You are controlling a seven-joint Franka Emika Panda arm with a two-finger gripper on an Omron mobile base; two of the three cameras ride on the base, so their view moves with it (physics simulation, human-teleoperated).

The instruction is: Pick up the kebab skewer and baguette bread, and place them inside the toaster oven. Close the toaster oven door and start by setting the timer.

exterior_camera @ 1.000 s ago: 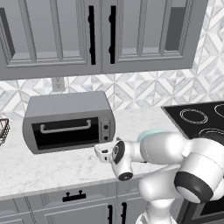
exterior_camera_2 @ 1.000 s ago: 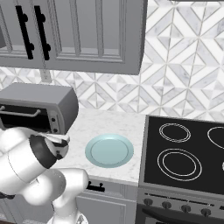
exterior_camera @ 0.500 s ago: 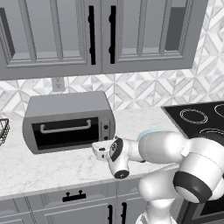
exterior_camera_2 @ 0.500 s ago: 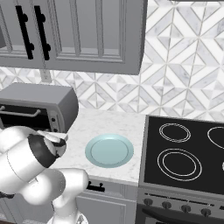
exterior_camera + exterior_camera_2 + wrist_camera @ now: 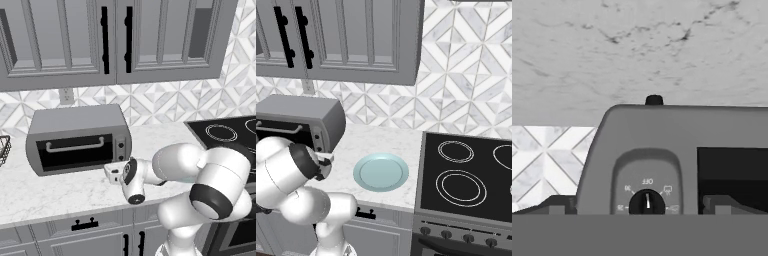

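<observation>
Wrist has crept left over the last second, so the gripper (image 5: 111, 173) now sits just in front of the right-hand knob panel of the boxy grey metal toaster oven (image 5: 75, 137) on the white marble counter (image 5: 45, 192). Base hasn't moved, both base views framed the same as before

Hand view is rolled upside down. It shows the round black timer knob (image 5: 646, 202) dead ahead between the two dark fingertips (image 5: 556, 204), with the "OFF" label next to the pointer, so the timer looks not yet set

Jaws fully spread, nothing between them

The drop-down grey-framed oven door with dark glass and silver bar handle (image 5: 74, 151) is up and shut. Can't see through the glass, so can't tell whether the skewer and loaf are inside. The round pale-blue plate (image 5: 381, 171) on the counter beside the black cooktop (image 5: 468, 175) is bare

My read: loading and door steps done, the arm is lining up on the knob. Next it needs to close the gap, pinch the knob and twist. Risk is an off-centre approach, with the fingers slipping off the small knob
</observation>
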